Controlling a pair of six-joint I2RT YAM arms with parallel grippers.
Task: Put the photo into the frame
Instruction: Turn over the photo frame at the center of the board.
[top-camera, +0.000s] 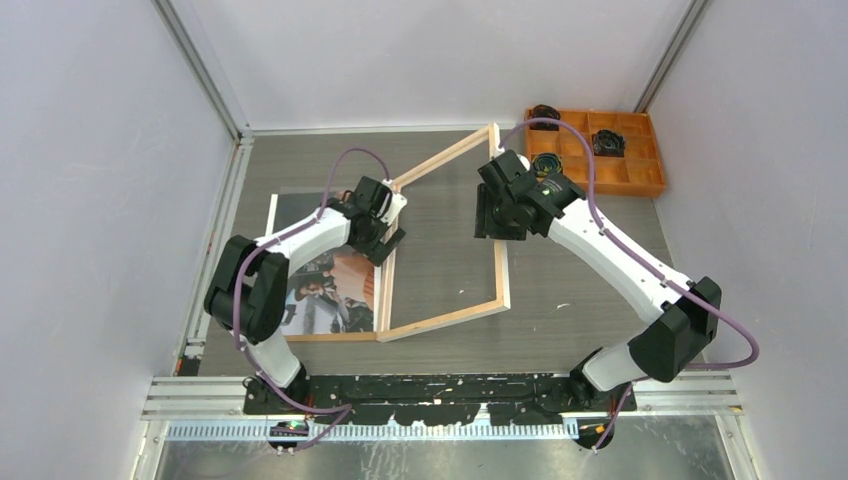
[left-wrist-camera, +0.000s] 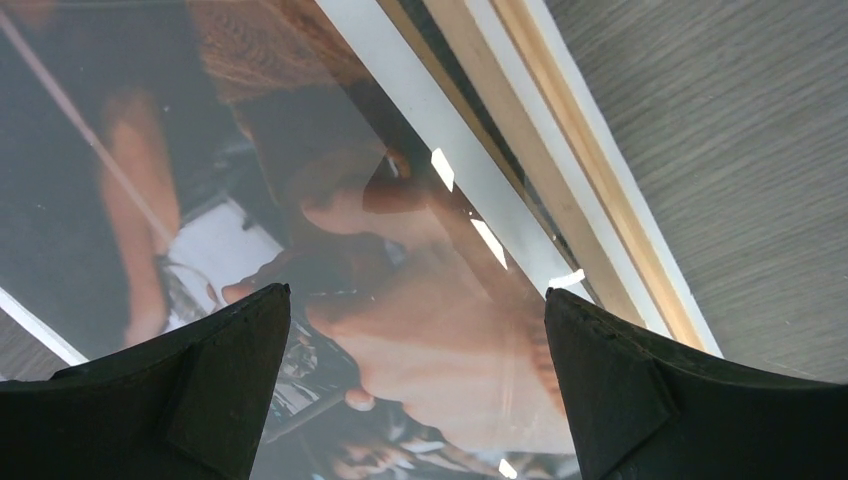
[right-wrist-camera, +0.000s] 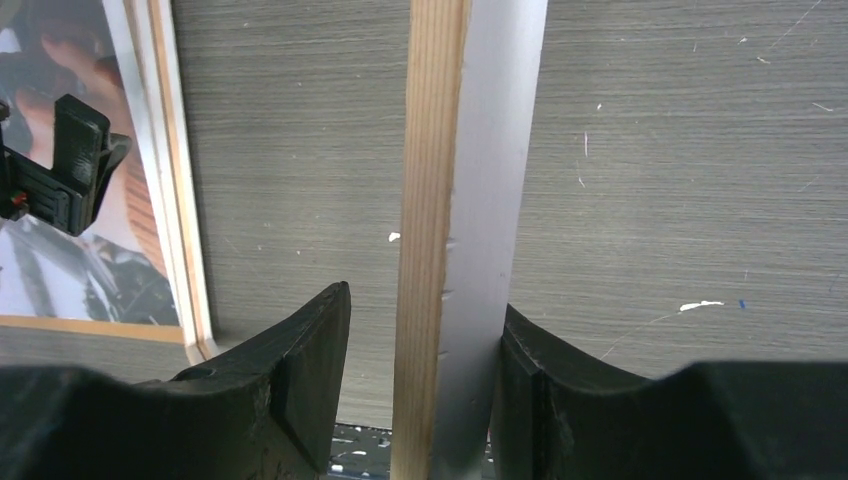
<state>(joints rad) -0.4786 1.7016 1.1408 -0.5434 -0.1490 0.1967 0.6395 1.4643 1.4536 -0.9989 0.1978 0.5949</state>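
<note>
fig. both claws, photo-to-frame task.

(a) left claw: fingers spread wide, pinching nothing, poised over the photo. the print lies face-up directly beneath this claw and runs off to its outer side. glints on it hint at a clear cover; cannot confirm. just to the claw's inner side runs one rail of the frame, alongside the photo's white border.

(b) right claw: fingers straddle the opposite rail. one pad touches it and a gap shows at the other, so spread around it, not clamped. that rail is off the table.

(c) outward: brown board strip along the photo edge behind the left claw, twd its base; orange tray well beyond the right claw.

progress (judged): early. the photo sits beside the frame, not in it, and the opening shows only bare table. the frame is wood side up. left to do: grasp the photo, carry it over the rail, seat it.

edges/room: open table btwn the claws. wall close on the left claw's outer side. frame looks only slightly bigger than the print, so little slack; the flat print edge gives poor purchase.
</note>
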